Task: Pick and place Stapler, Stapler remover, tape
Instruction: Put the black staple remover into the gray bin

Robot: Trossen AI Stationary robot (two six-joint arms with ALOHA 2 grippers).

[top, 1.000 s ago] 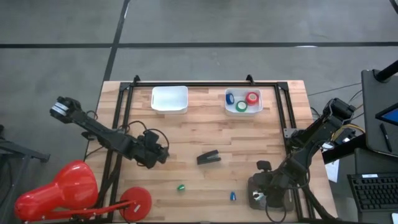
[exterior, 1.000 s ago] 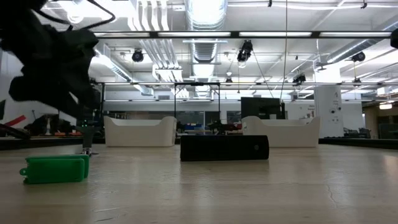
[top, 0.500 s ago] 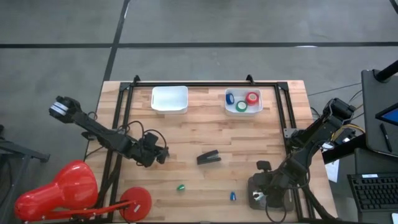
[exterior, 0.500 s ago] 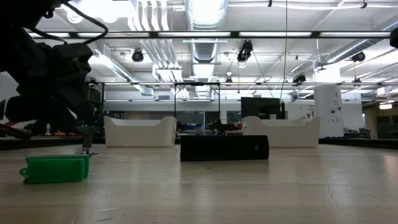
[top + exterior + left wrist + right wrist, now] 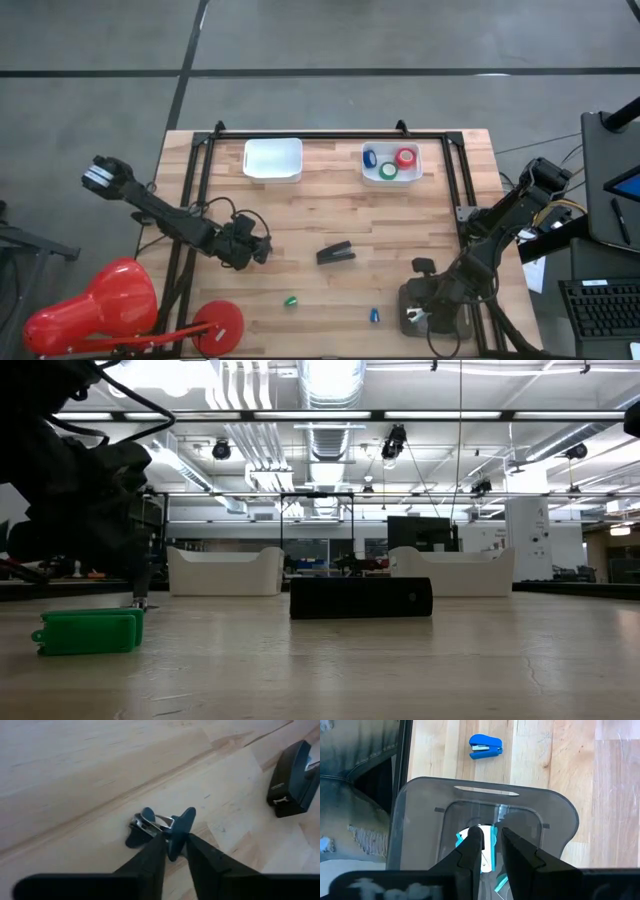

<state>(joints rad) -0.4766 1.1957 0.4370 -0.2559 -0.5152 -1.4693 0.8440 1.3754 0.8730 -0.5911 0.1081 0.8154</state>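
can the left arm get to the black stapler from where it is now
Probably yes. The left gripper sits just left of the stapler, with only bare wood between them. But its fingers are shut on a staple remover, which it must put down first.

Stapler (image 5: 336,253) at centre of counter (image 5: 320,210). Two bins along upper edge: empty bin (image 5: 273,159) upper left, bin with tape rolls (image 5: 389,163) upper right. Two small staplers (image 5: 291,300) (image 5: 374,316) lower centre. Grey tray (image 5: 433,311) lower right.
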